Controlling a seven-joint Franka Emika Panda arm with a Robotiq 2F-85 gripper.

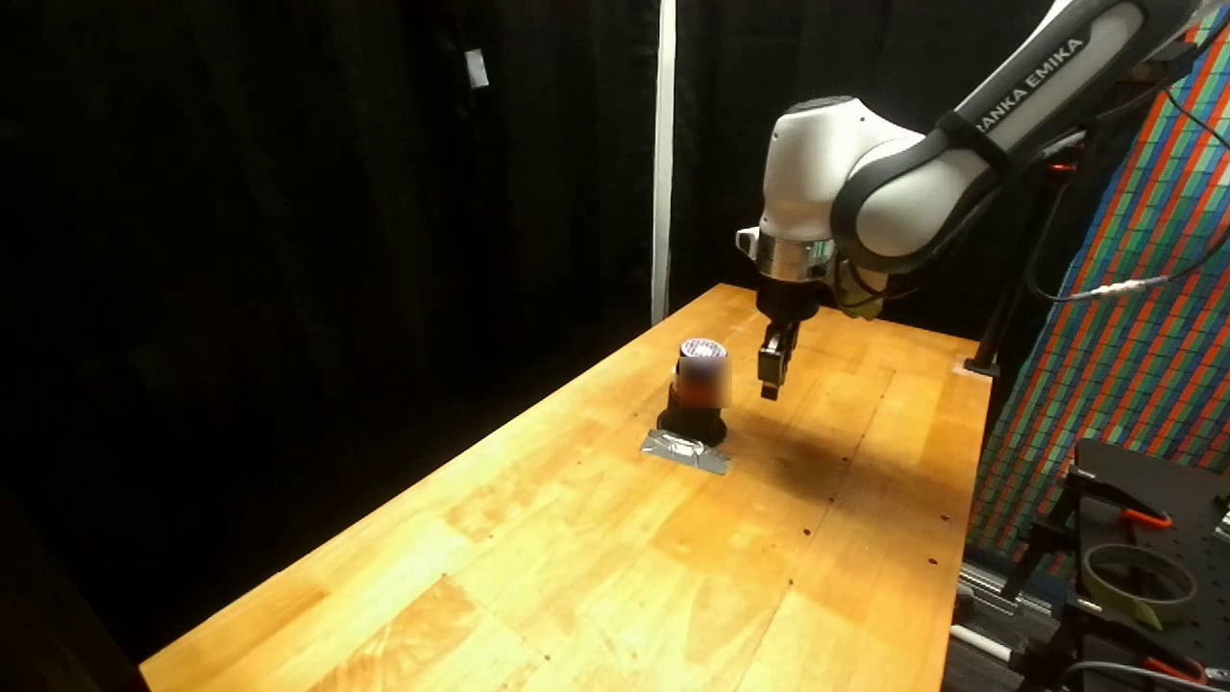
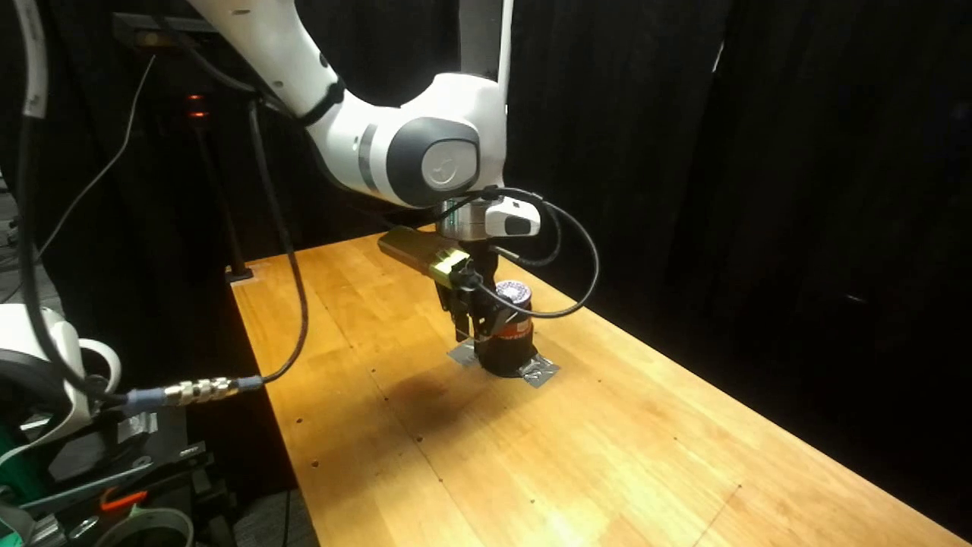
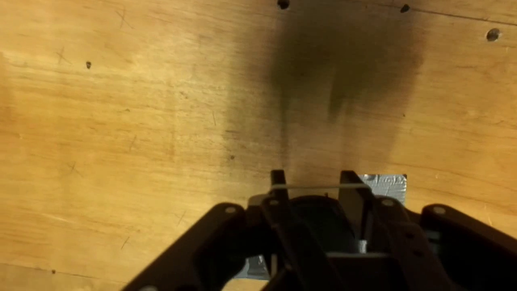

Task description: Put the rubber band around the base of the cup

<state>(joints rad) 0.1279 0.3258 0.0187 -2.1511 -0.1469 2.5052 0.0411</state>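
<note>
The cup (image 1: 701, 392) stands upright on the wooden table, with a pale patterned top, an orange-red band and a wider black base. In an exterior view my gripper overlaps the cup (image 2: 507, 357). In the wrist view its dark round edge (image 3: 317, 216) shows behind and between my fingers. The thin pale rubber band (image 3: 313, 186) is stretched around the outside of both fingers, near the tips. My gripper (image 3: 313, 177) is open, with nothing clamped between the fingers. In an exterior view the gripper (image 1: 772, 388) hangs beside the cup, fingertips above the table. The band is too thin to make out there.
Silver tape (image 1: 685, 452) lies at the cup's base; tape pieces (image 2: 538, 371) show on two sides. The wooden table (image 1: 596, 567) has small holes. A dark cart with clamps and a tape roll (image 1: 1139, 581) stands beside it. A cable (image 2: 596, 266) loops from the wrist.
</note>
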